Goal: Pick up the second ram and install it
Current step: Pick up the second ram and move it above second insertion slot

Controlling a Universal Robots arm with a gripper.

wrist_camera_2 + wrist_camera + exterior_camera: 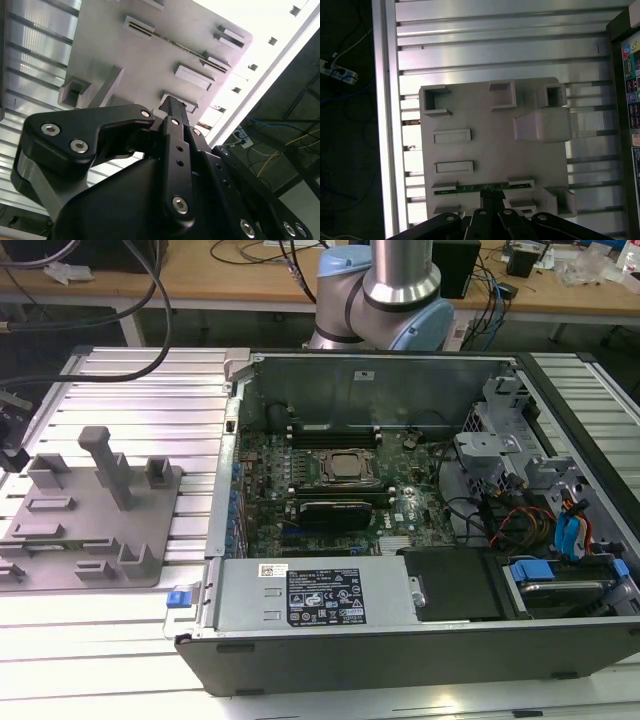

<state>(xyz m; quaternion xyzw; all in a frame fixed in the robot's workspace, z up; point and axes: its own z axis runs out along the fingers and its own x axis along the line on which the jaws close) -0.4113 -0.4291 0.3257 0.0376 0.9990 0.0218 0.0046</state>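
The second ram (470, 189) is a thin green strip standing on edge in a slot of the grey holder plate (485, 135), between two small grey blocks. In the second wrist view the ram (175, 45) runs as a narrow line across the holder plate (110, 45). My gripper (492, 199) hangs above the plate, over the ram's middle, with its black fingers together and nothing between them. The second wrist view has the gripper (172, 104) from the side, its tip over a grey block.
The holder plate (150, 530) lies on the ribbed aluminium table at the exterior view's left, with a tall grey post (105, 465). At the right the open computer case (400, 640) holds the motherboard (330, 465), cables and drive bays.
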